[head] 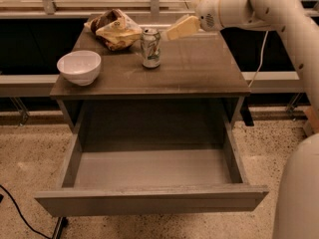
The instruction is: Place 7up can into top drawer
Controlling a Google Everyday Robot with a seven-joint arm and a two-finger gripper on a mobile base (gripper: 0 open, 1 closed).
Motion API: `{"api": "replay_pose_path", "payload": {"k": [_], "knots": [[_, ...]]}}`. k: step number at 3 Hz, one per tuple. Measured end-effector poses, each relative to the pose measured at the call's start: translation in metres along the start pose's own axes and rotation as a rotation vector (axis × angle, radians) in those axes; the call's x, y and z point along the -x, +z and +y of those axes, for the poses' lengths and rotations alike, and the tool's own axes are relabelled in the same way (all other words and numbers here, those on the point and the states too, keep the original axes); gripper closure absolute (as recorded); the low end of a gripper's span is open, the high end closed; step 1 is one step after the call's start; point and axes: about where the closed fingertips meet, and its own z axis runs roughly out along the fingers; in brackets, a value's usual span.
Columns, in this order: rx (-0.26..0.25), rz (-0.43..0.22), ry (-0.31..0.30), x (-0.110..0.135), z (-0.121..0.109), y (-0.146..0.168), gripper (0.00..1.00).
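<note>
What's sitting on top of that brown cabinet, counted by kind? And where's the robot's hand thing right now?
Drink cans: 1, the 7up can
Bowls: 1, a white bowl
Snack bags: 1, a yellow-brown snack bag
Total: 3
The gripper hovers beside the can's top, on the side away from the bag, not touching it.

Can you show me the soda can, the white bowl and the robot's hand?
soda can point(151, 49): camera view, middle of its side, on the cabinet top.
white bowl point(79, 76): camera view, front of its outer wall.
hand point(173, 32): camera view, its pale tip, in the air close beside the can's top.
</note>
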Motion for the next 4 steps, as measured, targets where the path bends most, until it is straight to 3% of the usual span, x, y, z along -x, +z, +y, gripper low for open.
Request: {"api": "replay_pose_path", "payload": {"k": [2, 4], "knots": [[0.022, 0.033, 0.060, -0.024, 0.004, 0.057, 0.00], [0.163, 0.049, 0.051, -0.027, 0.031, 0.100, 0.45]]}}
